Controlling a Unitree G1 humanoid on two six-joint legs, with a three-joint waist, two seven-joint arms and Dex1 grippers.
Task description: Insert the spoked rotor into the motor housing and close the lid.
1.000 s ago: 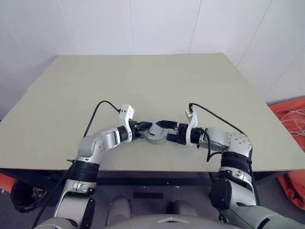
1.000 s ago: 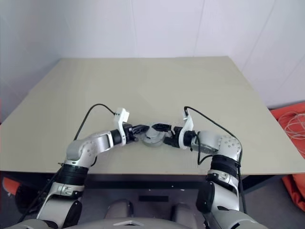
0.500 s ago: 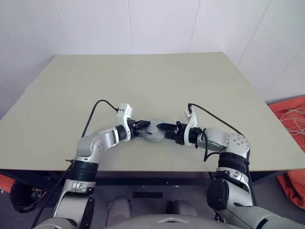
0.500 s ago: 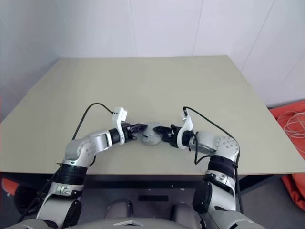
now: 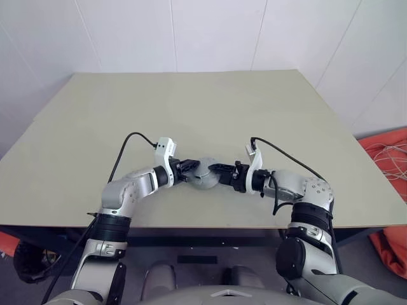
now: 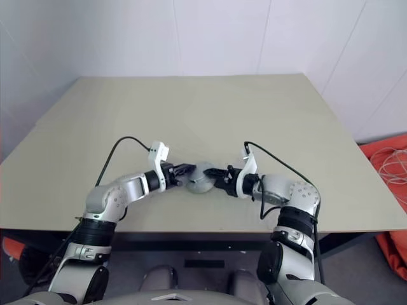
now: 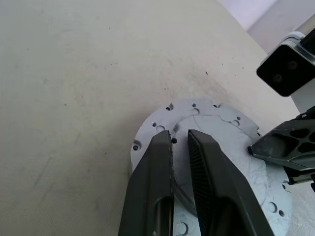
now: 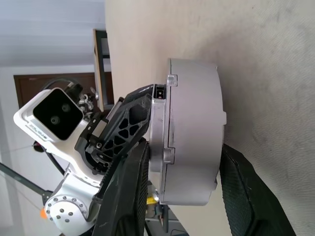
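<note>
Since a second ago the right gripper [image 8: 182,196] has narrowed across the motor housing's [image 8: 189,132] thickness near the table's [image 5: 191,108] front edge; left gripper [image 7: 179,142] nearly shut on its lid. Probably seated, but uneven pressing could cock it.

Robot test room or lab: bare, set up for bench work.
Plain white panelled walls [image 5: 210,32] with visible seams close in a single beige worktop [image 5: 191,108] on a dark frame. Grey floor alongside it, with an orange heap [image 5: 389,190] and loose pale cable [image 5: 386,152] lying at the right. No furnishings or household items.
</note>
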